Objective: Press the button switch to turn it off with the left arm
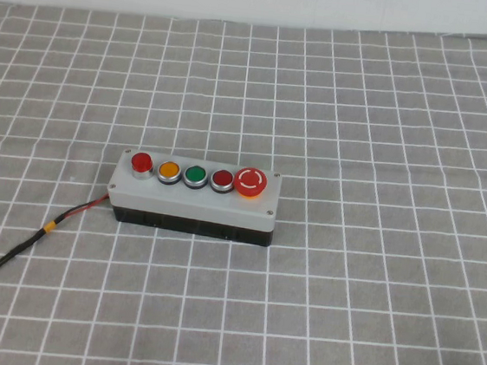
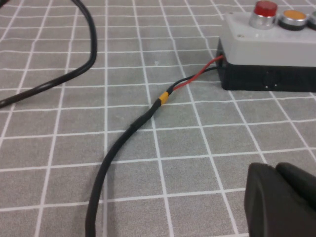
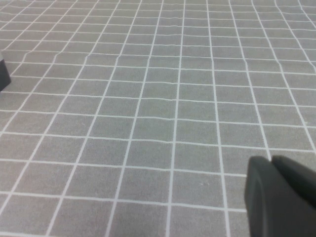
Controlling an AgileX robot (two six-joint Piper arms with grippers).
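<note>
The button switch (image 1: 141, 163) is a small raised bright-red button with a silver ring. It is the left end one of five on the grey box (image 1: 194, 198). In the left wrist view the button (image 2: 265, 9) and the box (image 2: 269, 47) sit far ahead of my left gripper (image 2: 274, 168). That gripper is shut and empty, low over the cloth, well short of the box. My right gripper (image 3: 270, 160) is shut and empty over bare cloth, away from the box. Only the left gripper's fingers show in the high view.
Beside the button stand an orange button (image 1: 169, 171), a green one (image 1: 195, 176), a dark red flat one (image 1: 222, 179) and a big red mushroom button (image 1: 250, 181). A black cable (image 1: 9, 258) with red wire runs from the box's left end. Grey checked cloth (image 1: 345, 289) covers the table.
</note>
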